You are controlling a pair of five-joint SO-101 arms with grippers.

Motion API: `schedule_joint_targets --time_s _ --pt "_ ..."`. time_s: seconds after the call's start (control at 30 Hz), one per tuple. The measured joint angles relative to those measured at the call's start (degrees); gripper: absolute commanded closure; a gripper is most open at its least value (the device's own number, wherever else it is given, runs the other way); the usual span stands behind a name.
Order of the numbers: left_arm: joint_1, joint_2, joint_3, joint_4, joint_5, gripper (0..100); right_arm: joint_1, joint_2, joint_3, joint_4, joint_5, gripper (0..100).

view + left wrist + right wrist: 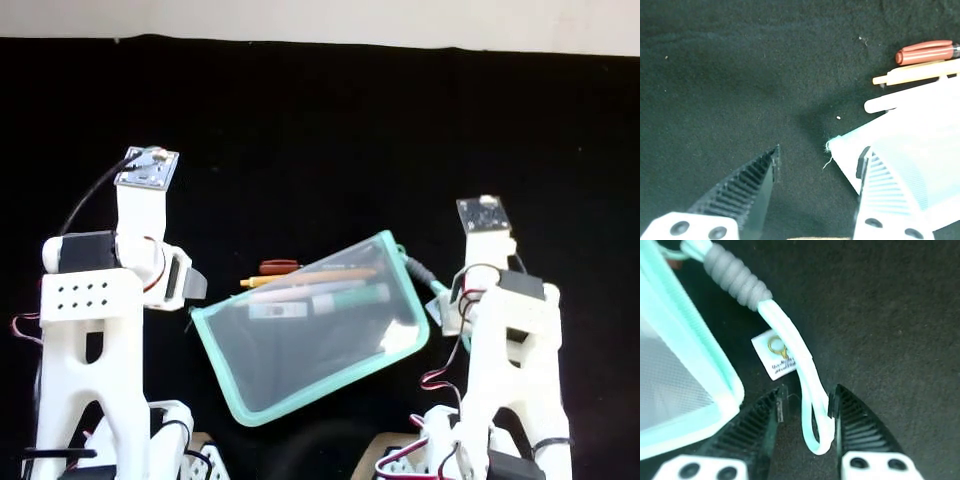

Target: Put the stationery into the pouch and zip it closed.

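The high camera looks down over the whole table (320,120) from behind both arms, while each wrist camera peers close past its own jaws, all three sharing the pouch (310,350), wrists at opposite ends.

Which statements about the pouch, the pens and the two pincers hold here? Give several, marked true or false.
1. The right pincer has its jaws either side of the pouch's white cord loop. True.
2. The left pincer is clamped on a pen. False: it is open at the corner of the pouch, holding nothing.
3. A red-brown pen lies on the black cloth beside the pouch. True.
4. The pouch stands upright. False: it lies flat.
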Motion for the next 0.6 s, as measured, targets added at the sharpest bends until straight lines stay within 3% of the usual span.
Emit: schedule_joint_targets --time_s 0.6 --pt "0.00 0.00 0.00 0.00 0.00 73 -0.09 0.09 3.34 -3.78 0.00 84.9"
